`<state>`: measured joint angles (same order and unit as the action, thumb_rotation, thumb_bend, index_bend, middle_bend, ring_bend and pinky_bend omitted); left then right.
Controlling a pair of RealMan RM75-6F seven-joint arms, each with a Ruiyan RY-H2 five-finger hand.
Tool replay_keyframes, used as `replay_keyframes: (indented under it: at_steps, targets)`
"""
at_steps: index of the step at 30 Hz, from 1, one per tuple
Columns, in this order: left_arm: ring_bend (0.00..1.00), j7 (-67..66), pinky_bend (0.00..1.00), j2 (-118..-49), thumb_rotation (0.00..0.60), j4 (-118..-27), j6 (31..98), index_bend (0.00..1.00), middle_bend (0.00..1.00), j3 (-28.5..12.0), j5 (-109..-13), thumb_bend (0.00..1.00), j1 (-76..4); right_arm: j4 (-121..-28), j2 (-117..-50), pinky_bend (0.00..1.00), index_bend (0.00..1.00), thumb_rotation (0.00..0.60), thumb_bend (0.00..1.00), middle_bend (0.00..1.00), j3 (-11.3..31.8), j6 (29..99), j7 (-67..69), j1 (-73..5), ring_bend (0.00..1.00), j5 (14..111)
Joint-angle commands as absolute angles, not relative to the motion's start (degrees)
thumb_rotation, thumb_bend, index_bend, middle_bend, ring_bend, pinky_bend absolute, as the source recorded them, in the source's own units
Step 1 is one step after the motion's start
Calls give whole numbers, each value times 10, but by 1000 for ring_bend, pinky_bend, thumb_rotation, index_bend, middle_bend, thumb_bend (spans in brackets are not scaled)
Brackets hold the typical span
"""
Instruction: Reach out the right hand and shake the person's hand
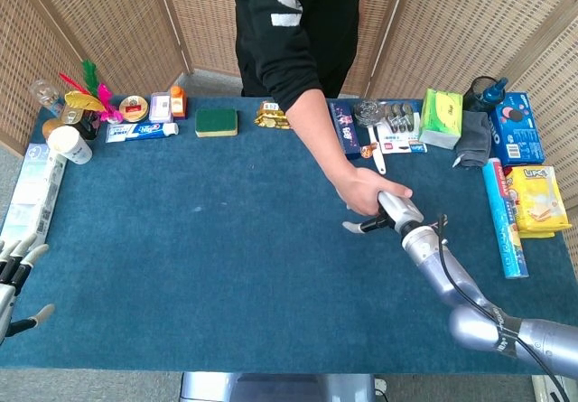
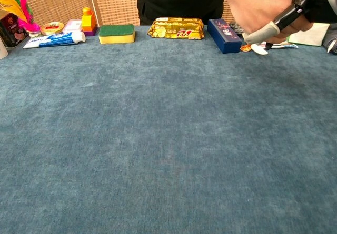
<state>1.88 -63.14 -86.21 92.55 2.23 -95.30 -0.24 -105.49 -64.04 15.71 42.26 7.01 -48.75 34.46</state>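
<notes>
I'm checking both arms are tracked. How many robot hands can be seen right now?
2. The right hand is over the table's right half, clasped with the person's hand. The left hand sits at the table's near left edge, fingers spread, holding nothing.

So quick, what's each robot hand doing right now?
Left hand: open, holding nothing, at the table's edge.
Right hand: clasped with the person's hand.

Bright, even light; soft shadows, both views sharp.
</notes>
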Motion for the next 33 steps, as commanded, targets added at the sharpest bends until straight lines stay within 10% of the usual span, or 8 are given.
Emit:
replay_keyframes:
  at_steps: [1,9,23,33]
  targets:
    - [0,19,0,-631,600,-862,925,71,0,23,-953,35,-2,-1053,-629,335,202,547,43,153,169,393,103,-472,100,374]
    - [0,17,0,-632,600,-863,925,70,0,23,-954,34,-2,-1048,-609,158,96,314,0,1,175,362,138,-451,0,421]
    - [0,20,0,-630,600,-863,928,71,0,25,-957,35,-1,-1074,-557,121,82,288,0,0,149,397,122,-406,0,495]
    - [0,22,0,-630,600,-862,934,71,0,28,-966,34,1,-1039,-537,146,95,271,0,25,98,625,119,-272,0,740]
